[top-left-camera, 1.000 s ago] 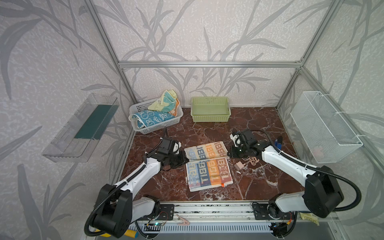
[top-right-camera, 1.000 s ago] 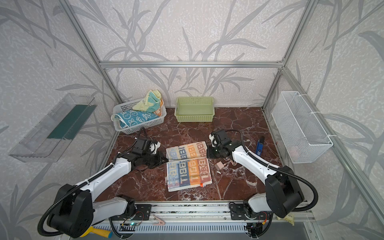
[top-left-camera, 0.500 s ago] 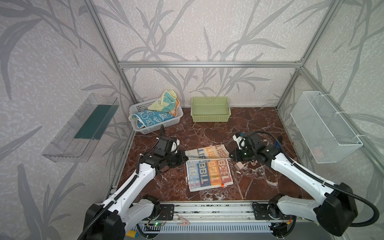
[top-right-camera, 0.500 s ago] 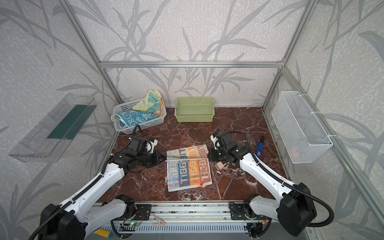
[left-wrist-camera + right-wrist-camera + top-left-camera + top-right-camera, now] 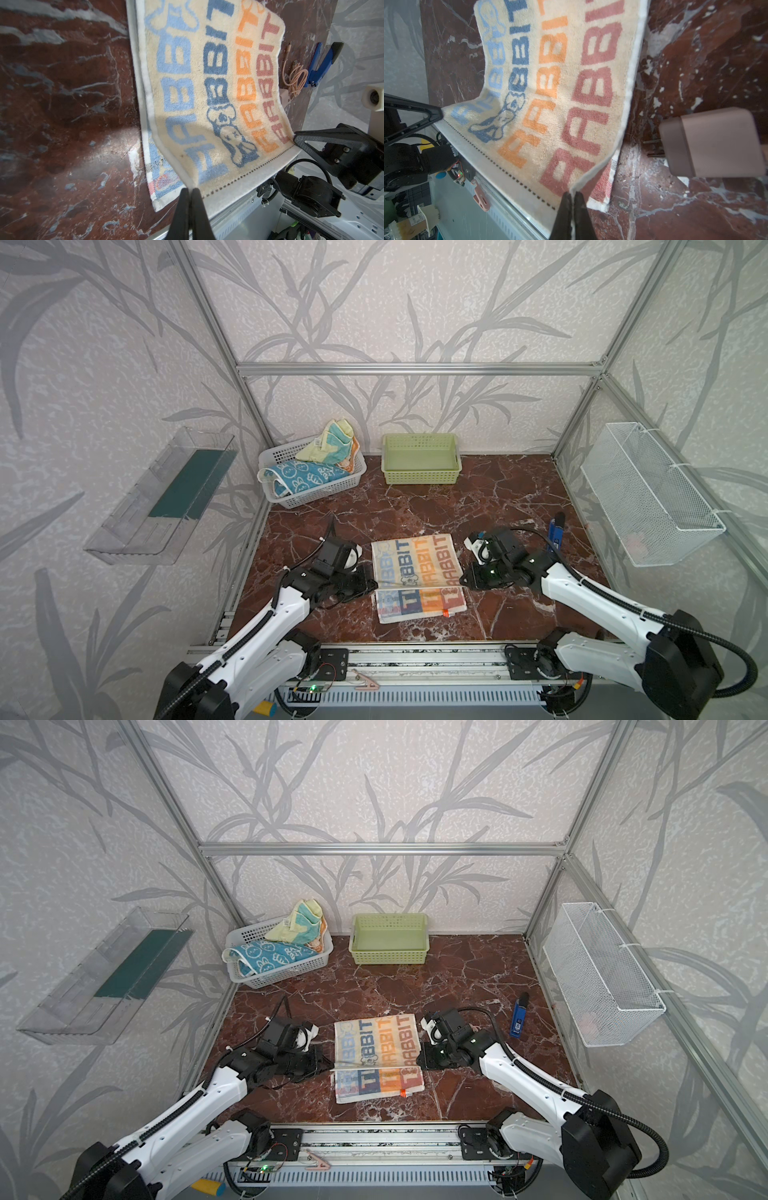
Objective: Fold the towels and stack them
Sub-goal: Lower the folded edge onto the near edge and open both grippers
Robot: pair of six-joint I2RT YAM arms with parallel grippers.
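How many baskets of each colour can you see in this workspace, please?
White: 2, the white perforated plastic basket and the white wire mesh basket on the side wall.
Green: 1, the green perforated plastic basket.
Total: 3

We had our left gripper [image 5: 375, 588] pinched tight on the left corner of the raised edge of the RABBIT towel [image 5: 415, 566]. Our right gripper [image 5: 462, 583] pinched the right corner of that same edge. Our left arm [image 5: 266, 626] stretched low along the towel's left side and our right arm [image 5: 582, 593] along its right. Our fingertips pointed inward toward each other across the towel.
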